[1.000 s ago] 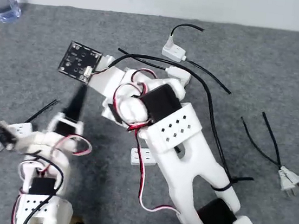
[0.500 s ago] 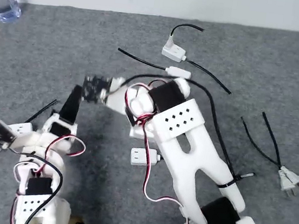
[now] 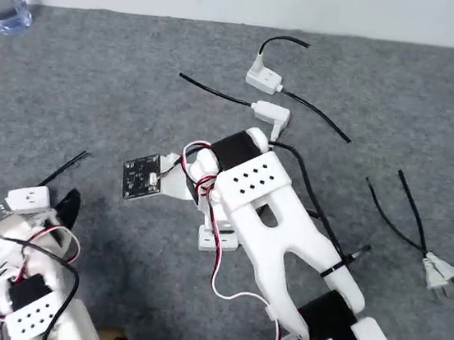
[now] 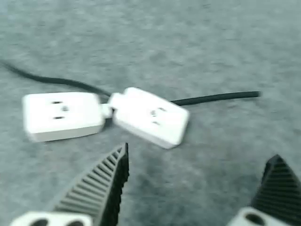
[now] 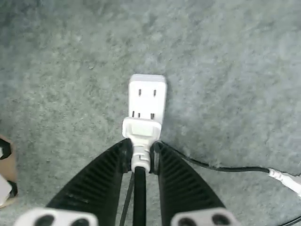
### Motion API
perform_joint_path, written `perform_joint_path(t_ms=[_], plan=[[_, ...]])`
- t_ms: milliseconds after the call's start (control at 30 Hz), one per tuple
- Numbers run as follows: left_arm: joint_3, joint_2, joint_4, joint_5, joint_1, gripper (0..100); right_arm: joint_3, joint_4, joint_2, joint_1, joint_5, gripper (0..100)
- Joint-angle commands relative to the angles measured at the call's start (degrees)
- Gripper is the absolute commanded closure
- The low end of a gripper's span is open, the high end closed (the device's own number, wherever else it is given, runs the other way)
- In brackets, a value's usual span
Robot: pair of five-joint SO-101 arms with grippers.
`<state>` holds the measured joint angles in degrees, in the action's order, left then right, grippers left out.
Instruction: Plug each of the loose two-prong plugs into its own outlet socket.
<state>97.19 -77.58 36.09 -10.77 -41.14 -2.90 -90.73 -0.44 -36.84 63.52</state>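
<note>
Between right fingers (image 5: 101, 174), one plug (image 5: 141, 132)

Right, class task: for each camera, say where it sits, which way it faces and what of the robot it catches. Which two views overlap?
High view: fixed above the table, looking down on the left arm and right arm.
Left wrist view: on the left arm, facing two outlet blocks; open left gripper shows.
Right wrist view: on the right arm, facing down; right gripper holds a plug above an outlet block.
Shared: that outlet block also shows in the high view.
</note>
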Motion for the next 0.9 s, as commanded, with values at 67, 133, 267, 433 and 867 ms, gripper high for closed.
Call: perform_joint_path(t_ms=[67, 133, 267, 433, 867], plan=[[-1.0, -0.5, 0.4, 1.1, -0.4, 58, 0.4, 2.6, 3.6, -0.7, 0.6, 99.1], [-1.0, -0.5, 0.3, 1.2, -0.3, 58, 0.4, 4.0, 5.3, -0.7, 0.6, 99.1], [-1.0, -0.5, 0.2, 1.2, -0.1, 58, 0.4, 5.8, 7.0, -0.7, 0.7, 99.1], [-1.0, -0.5, 0.2, 1.2, 1.4, 58, 0.3, 6.6, 7.1, -0.7, 1.8, 99.1], [-1.0, -0.5, 0.2, 1.2, 1.4, 58, -3.3, 7.5, 7.0, -0.7, 2.1, 99.1]])
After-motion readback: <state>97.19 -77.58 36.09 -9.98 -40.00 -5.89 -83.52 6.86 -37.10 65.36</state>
